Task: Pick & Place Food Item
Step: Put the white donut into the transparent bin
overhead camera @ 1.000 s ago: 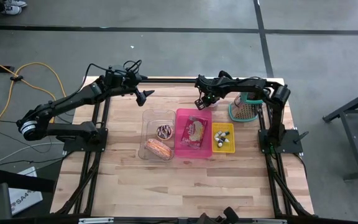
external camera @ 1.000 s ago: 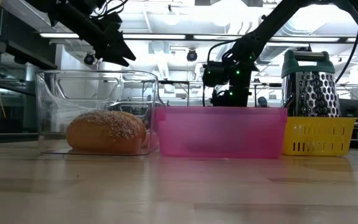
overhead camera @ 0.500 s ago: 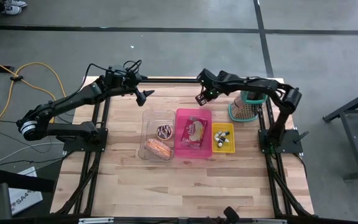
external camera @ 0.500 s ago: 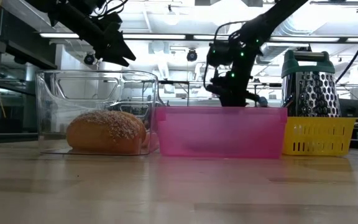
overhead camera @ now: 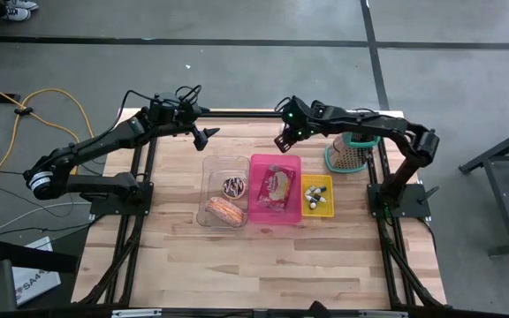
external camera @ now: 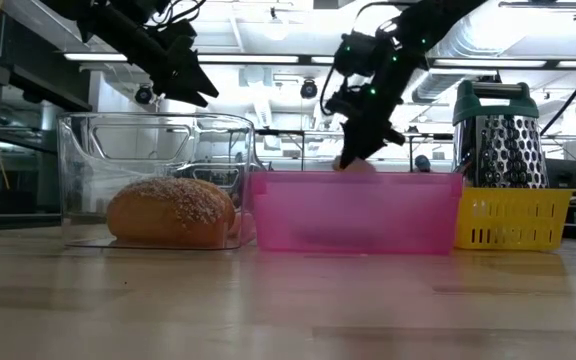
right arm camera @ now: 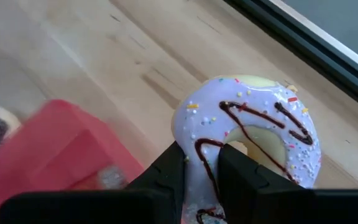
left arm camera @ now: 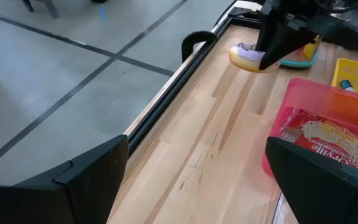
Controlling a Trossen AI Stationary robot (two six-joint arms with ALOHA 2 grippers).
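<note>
A donut [right arm camera: 247, 124] with lilac icing, a chocolate drizzle and sprinkles hangs in my right gripper [overhead camera: 283, 141], which is shut on it above the table just beyond the pink bin's [overhead camera: 276, 187] far edge. The left wrist view shows the donut [left arm camera: 246, 57] under the dark fingers, clear of the wood. The pink bin holds a red packet of popcorn. My left gripper [overhead camera: 208, 134] is open and stays in the air over the table's far left part, touching nothing. My right gripper pinches the donut's ring on the side nearest the wrist [right arm camera: 199, 163] between its two fingers. One finger [right arm camera: 171, 167] is on the outer edge and the other [right arm camera: 240, 171] is at the hole. The fingers slant down from above. The donut hangs below them, tilted, clear of the table.
A clear container [overhead camera: 210, 168] left of the pink bin holds a seeded bun [overhead camera: 225, 210] and a chocolate donut [overhead camera: 233, 185]. A yellow basket [overhead camera: 317, 195] with small items sits right of the bin. A metal grater [overhead camera: 350, 152] stands at the far right.
My right gripper has risen from the table behind the pink bin and tipped, taking the donut up with it. The donut now hangs above the bin's rim height. My left arm has kept still.
</note>
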